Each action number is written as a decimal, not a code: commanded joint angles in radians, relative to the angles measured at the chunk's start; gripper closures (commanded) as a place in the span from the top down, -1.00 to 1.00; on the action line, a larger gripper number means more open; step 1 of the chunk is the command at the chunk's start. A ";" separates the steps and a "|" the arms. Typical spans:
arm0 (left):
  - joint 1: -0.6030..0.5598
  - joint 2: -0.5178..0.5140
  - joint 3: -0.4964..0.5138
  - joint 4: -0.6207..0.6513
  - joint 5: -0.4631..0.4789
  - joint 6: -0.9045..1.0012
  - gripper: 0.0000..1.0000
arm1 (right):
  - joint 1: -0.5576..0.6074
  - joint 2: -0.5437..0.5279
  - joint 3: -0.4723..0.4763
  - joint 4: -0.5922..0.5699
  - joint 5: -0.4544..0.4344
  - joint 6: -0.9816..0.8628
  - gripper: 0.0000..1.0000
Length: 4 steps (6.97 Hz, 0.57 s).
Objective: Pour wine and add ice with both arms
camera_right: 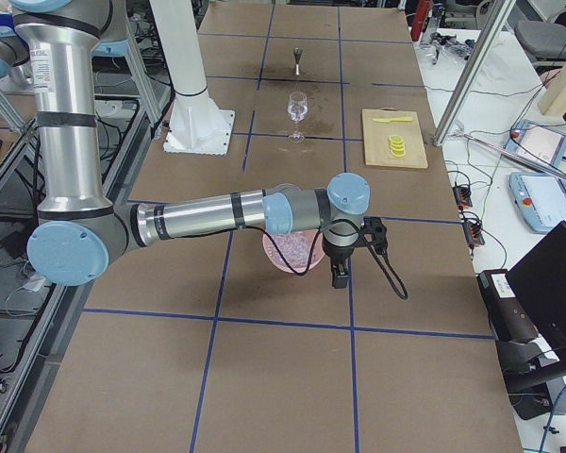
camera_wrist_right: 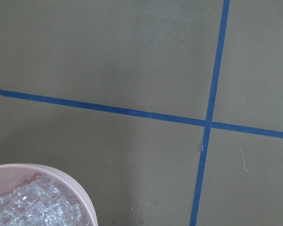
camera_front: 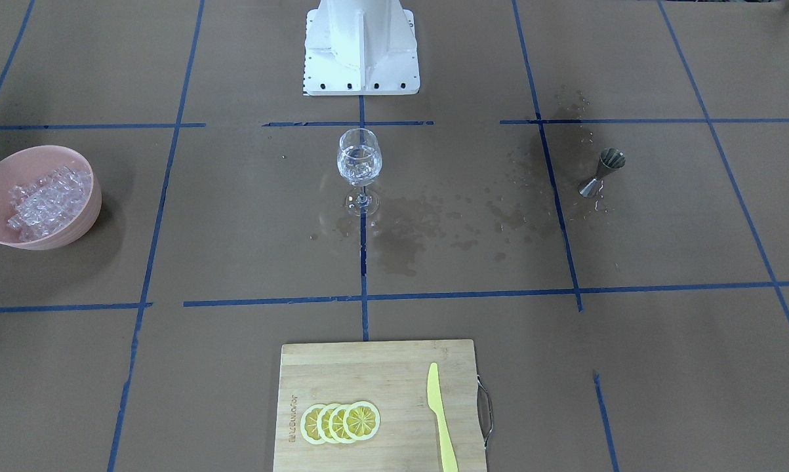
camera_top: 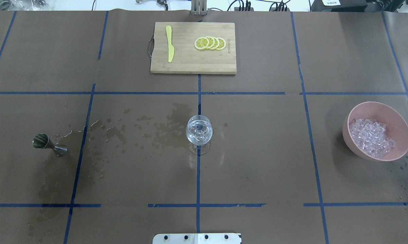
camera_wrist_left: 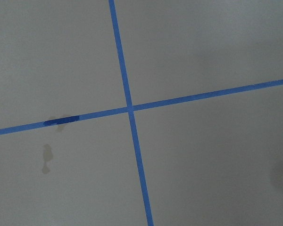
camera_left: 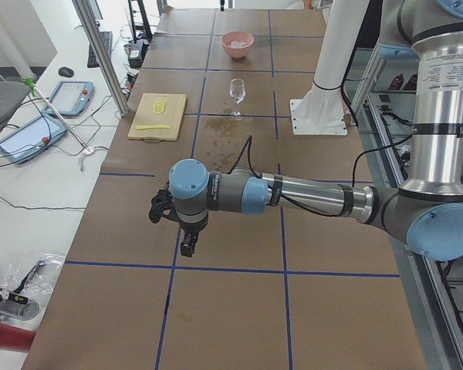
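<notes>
The wine glass [camera_front: 359,164] stands upright at mid-frame of the front-facing view, on a blue tape line. A little clear wine [camera_front: 359,173] appears to sit low in its bowl, though it cannot be told whether any cube is in there too. The steel jigger [camera_front: 603,172] stands upright toward the right of that frame, well apart from the glass, and wet patches [camera_front: 407,229] darken the brown table cover [camera_top: 258,162] between them. On that reading the pour looks done and adding ice is the step in hand. The ice [camera_front: 40,200] is heaped in the pink bowl [camera_front: 73,233] at the far left edge of the frame, well apart from the glass. The right gripper [camera_right: 341,276] shows in the right side view, hanging fingers-down near the bowl. The left gripper [camera_left: 187,245] shows only in the left side view, over bare table. Neither view tells whether a claw is wide or closed. To do the step well, the right arm should probably drop into the heap from above, pinch a cube or two firmly since they look slippery, and carry them across the long gap. It should release low over the rim, because the stemmed glass looks top-heavy and stands beside damp paper. The left arm could steady the stem. The only writing is a dark burnt-in mark [camera_front: 293,417] along the left edge of the cutting board [camera_front: 368,367] at the bottom of the frame, and it is too small to read. No lettering shows on the lemon slices [camera_front: 340,423] or the yellow knife [camera_front: 441,419].
</notes>
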 commanded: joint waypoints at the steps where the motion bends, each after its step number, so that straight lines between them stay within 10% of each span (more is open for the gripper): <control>1: 0.002 -0.001 -0.005 0.000 0.001 0.002 1.00 | -0.001 0.001 -0.005 0.001 -0.001 0.000 1.00; 4: 0.016 0.004 -0.026 -0.003 0.002 0.002 1.00 | -0.001 -0.002 -0.006 -0.004 0.013 0.003 1.00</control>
